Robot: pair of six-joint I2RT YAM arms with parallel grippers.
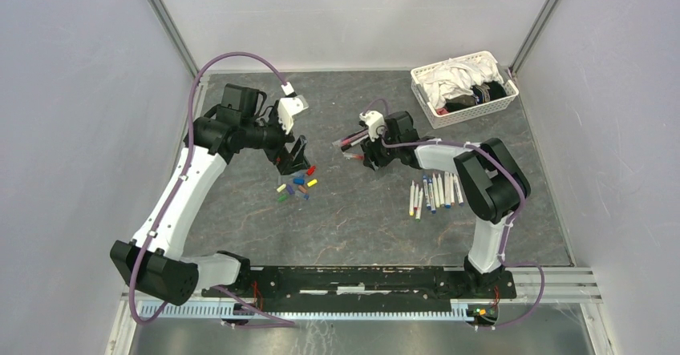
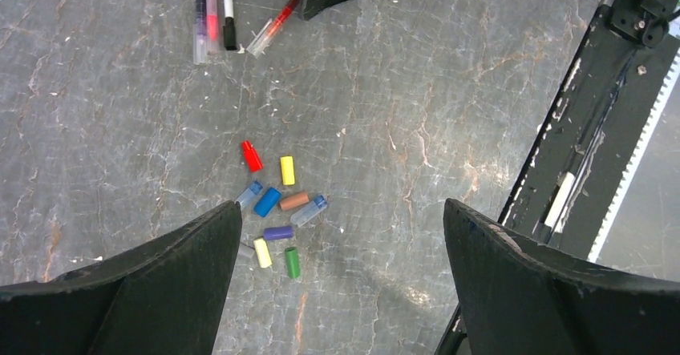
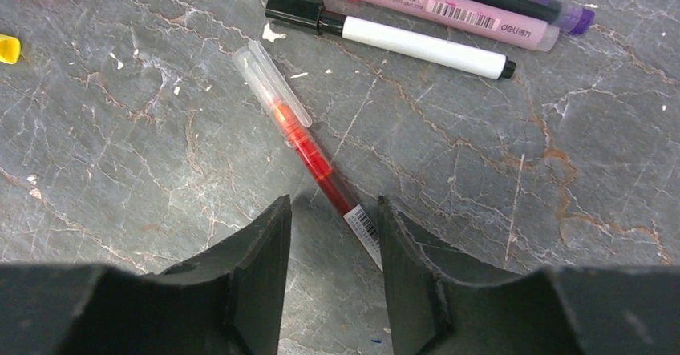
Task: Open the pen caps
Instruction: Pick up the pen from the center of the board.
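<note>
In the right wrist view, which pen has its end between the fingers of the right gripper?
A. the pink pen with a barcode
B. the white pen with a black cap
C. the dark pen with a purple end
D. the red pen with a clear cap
D: the red pen with a clear cap runs down into the gap of the right gripper, while the other pens lie apart near the top.

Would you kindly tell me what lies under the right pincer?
A clear red pen lies on the table, its labelled end running between the right pincer's fingers. Its very end is covered by them, so contact cannot be seen.
</note>
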